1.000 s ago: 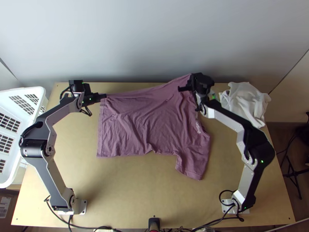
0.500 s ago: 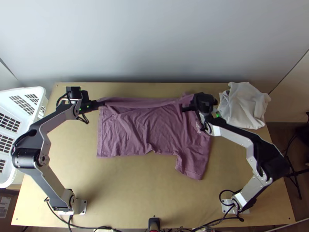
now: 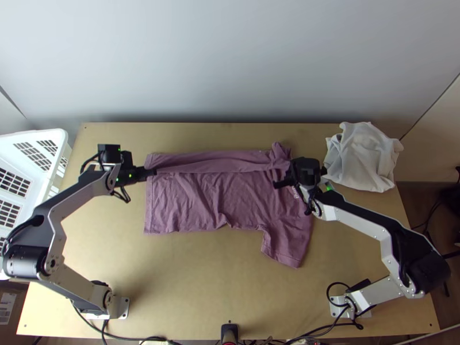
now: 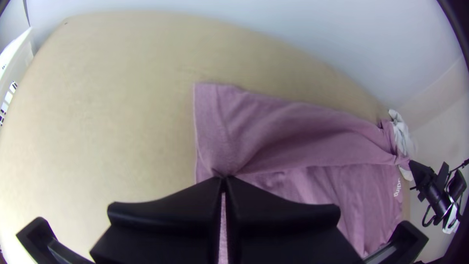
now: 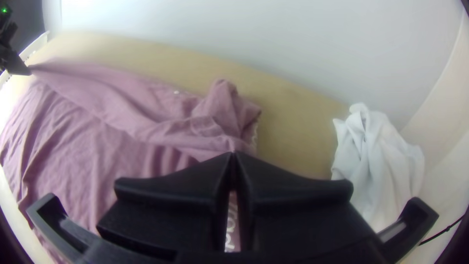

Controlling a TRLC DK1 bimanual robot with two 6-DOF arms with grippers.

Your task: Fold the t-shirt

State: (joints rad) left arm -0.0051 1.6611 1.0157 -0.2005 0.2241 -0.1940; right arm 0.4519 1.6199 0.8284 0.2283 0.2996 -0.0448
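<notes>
Left pincer (image 3: 154, 172), right pincer (image 3: 292, 167): each pinching turned-over edge of t-shirt (image 3: 198, 201) — remainder spread on worktop (image 3: 198, 282) (wrinkles present).

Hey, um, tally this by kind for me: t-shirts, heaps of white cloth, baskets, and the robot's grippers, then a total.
T-shirt: 1
Heap of white cloth: 1
White basket: 1
Grippers: 2, the left gripper and the right gripper
Total: 5

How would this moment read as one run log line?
left end effector: shut on t-shirt | right end effector: shut on t-shirt | t-shirt: far side partly folded over | white cloth: bunched
</notes>
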